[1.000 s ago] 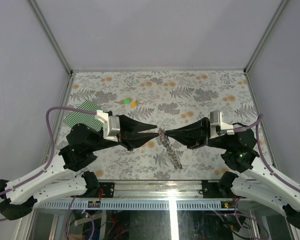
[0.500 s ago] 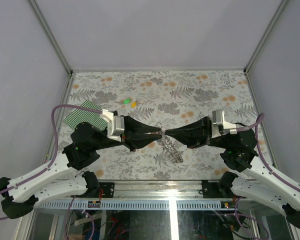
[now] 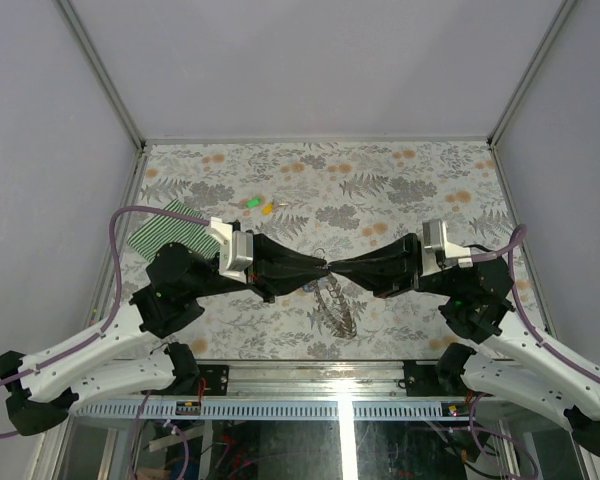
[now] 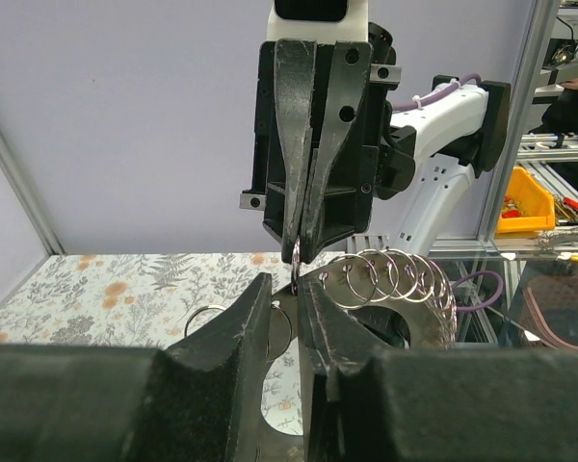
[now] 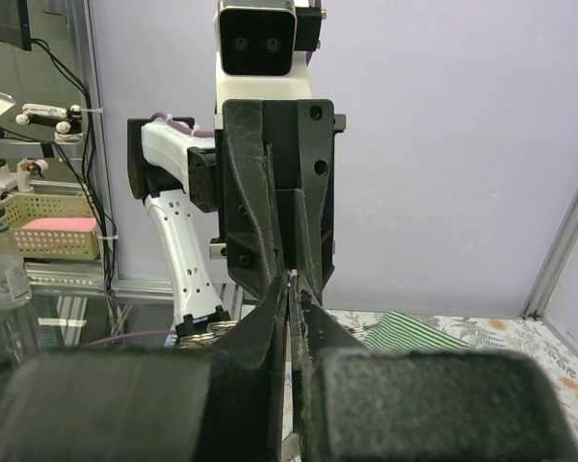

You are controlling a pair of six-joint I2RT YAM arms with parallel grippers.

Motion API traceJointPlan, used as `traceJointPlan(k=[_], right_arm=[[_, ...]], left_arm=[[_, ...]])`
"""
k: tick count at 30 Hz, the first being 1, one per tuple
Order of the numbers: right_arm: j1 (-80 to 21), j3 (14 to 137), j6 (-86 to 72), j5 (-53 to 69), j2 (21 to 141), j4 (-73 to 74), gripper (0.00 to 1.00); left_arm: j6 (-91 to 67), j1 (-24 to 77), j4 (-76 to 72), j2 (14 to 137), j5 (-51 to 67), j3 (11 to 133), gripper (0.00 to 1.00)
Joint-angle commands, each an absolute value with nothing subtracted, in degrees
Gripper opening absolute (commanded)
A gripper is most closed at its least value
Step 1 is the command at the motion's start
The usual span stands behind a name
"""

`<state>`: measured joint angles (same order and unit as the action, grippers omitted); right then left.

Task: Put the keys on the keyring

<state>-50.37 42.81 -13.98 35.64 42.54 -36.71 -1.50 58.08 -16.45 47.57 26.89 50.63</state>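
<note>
The keyring [image 3: 338, 305], a grey chain of small rings, hangs in mid-air above the table's middle; its rings also show in the left wrist view [image 4: 395, 277]. My right gripper [image 3: 333, 268] is shut on the chain's top ring, edge-on between its fingers [image 5: 290, 279]. My left gripper [image 3: 320, 268] faces it tip to tip. Its jaws [image 4: 287, 281] stand a little apart around that same ring without pinching it. A green key [image 3: 253, 203] and a yellow key [image 3: 268, 208] lie on the table behind the left gripper. A blue key shows just under the left gripper's tips, beside the chain; a red key is out of view.
A green-and-white striped cloth [image 3: 165, 228] lies at the left, partly under the left arm; it also shows in the right wrist view [image 5: 414, 332]. Grey walls with metal posts close in the flower-patterned table [image 3: 420, 190].
My left gripper has moved right until its tips meet the right gripper's, and its jaws have narrowed. The hanging chain has swung left at its lower end and spread into an open loop.
</note>
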Motion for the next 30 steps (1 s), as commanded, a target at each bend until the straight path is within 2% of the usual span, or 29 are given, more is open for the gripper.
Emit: traceJointPlan(k=[1, 5, 8, 13, 17, 23, 30], right_arm=[[-50.6, 43.5, -14.5, 35.9, 42.4, -42.0, 0.0], [-50.6, 43.5, -14.5, 35.9, 42.3, -41.9, 0.0], [-50.6, 44.0, -13.4, 36.1, 41.8, -40.1, 0.03], [-50.5, 46.9, -6.1, 35.2, 39.4, -29.4, 0.26], [-50.6, 49.9, 1.2, 32.3, 37.3, -18.4, 0.35], [-50.6, 53.4, 8.1, 25.2, 36.7, -3.8, 0.4], [-50.6, 54.4, 8.7, 23.8, 37.9, 1.0, 0.42]], left_arm=[[-1.8, 58.0, -21.3, 47.8, 27.8, 51.1, 0.14], [-1.3, 58.0, -20.7, 47.9, 27.9, 51.2, 0.01], [-0.3, 58.0, -19.0, 47.6, 27.7, 51.9, 0.0], [3.8, 58.0, -8.0, 47.6, 28.5, 56.4, 0.0], [6.3, 58.0, 6.7, 48.7, 27.1, 62.5, 0.0], [5.1, 58.0, 22.0, 52.7, 23.8, 70.5, 0.0], [0.5, 58.0, 31.9, 58.0, 21.0, 76.6, 0.0]])
